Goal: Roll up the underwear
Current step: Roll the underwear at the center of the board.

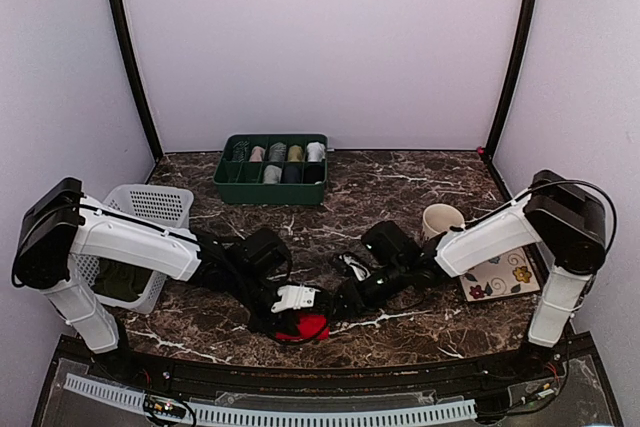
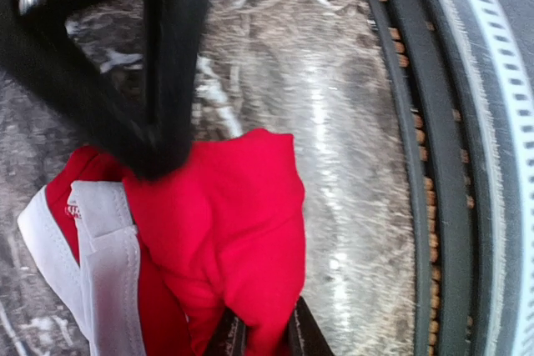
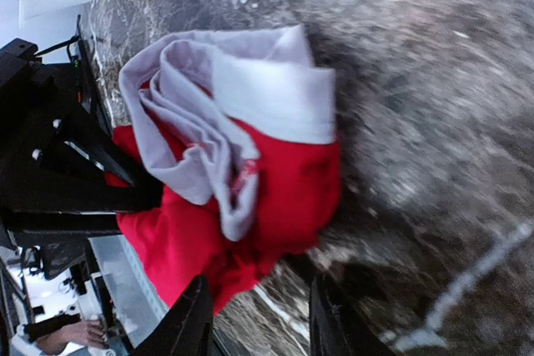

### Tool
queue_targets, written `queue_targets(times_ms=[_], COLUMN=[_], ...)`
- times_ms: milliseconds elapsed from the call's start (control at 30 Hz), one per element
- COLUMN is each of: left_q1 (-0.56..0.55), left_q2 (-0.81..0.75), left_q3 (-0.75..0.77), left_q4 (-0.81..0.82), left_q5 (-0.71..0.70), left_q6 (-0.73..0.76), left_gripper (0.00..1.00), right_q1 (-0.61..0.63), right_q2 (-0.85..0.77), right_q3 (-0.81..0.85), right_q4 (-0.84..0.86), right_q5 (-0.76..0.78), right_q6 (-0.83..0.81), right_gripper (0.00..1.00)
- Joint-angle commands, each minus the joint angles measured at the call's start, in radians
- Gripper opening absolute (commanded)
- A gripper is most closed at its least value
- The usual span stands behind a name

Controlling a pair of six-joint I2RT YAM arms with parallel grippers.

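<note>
The underwear [image 1: 303, 326] is a bunched red heap with its white waistband [image 1: 295, 298] folded on top, lying near the table's front edge between both arms. My left gripper [image 2: 265, 335] is shut on a red fold of the underwear [image 2: 225, 223]. My right gripper [image 3: 259, 323] stands open, its two dark fingers apart just short of the underwear [image 3: 288, 185], with nothing between them. From above, the left gripper [image 1: 266, 315] sits at the heap's left and the right gripper [image 1: 343, 302] at its right. The right arm's black fingers [image 2: 158, 122] hover open by the cloth in the left wrist view.
A green tray [image 1: 272, 187] of muted rolled garments stands at the back. On the left, a white basket [image 1: 150, 207] holds a dark garment [image 1: 120, 282]. A cream cup [image 1: 441, 219] and a flowered mat [image 1: 500, 277] lie at the right. The table's front rail [image 2: 442, 164] is close.
</note>
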Motion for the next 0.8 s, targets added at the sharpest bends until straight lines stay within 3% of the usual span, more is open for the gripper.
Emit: queue_targets(times_ms=[0, 233, 300, 367, 400, 433, 600, 767], left_q1=[0.047, 0.158, 0.177, 0.196, 0.205, 0.217, 0.271, 0.286], left_q2=[0.044, 0.203, 0.261, 0.298, 0.311, 0.321, 0.350, 0.379], left_q3=[0.031, 0.166, 0.209, 0.237, 0.245, 0.250, 0.265, 0.286], left_q4=[-0.205, -0.357, -0.411, -0.443, -0.452, -0.459, -0.474, -0.491], left_q5=[0.200, 0.355, 0.381, 0.414, 0.425, 0.434, 0.479, 0.499], left_q6=[0.073, 0.087, 0.099, 0.106, 0.107, 0.108, 0.119, 0.125], left_gripper=[0.00, 0.00, 0.00, 0.01, 0.01, 0.01, 0.01, 0.01], right_q1=[-0.007, 0.002, 0.010, 0.017, 0.017, 0.017, 0.016, 0.017], right_q2=[-0.146, -0.449, -0.568, -0.683, -0.733, -0.772, -0.909, -0.943], right_q3=[-0.087, -0.161, -0.182, -0.196, -0.204, -0.213, -0.255, -0.286], right_q4=[-0.085, -0.156, -0.167, -0.176, -0.171, -0.163, -0.148, -0.091], right_q5=[0.187, 0.443, 0.540, 0.633, 0.652, 0.668, 0.873, 0.624], right_q6=[-0.033, -0.169, -0.209, -0.259, -0.285, -0.310, -0.287, -0.501], right_gripper=[0.41, 0.45, 0.51, 0.74, 0.94, 0.99, 1.00, 1.00])
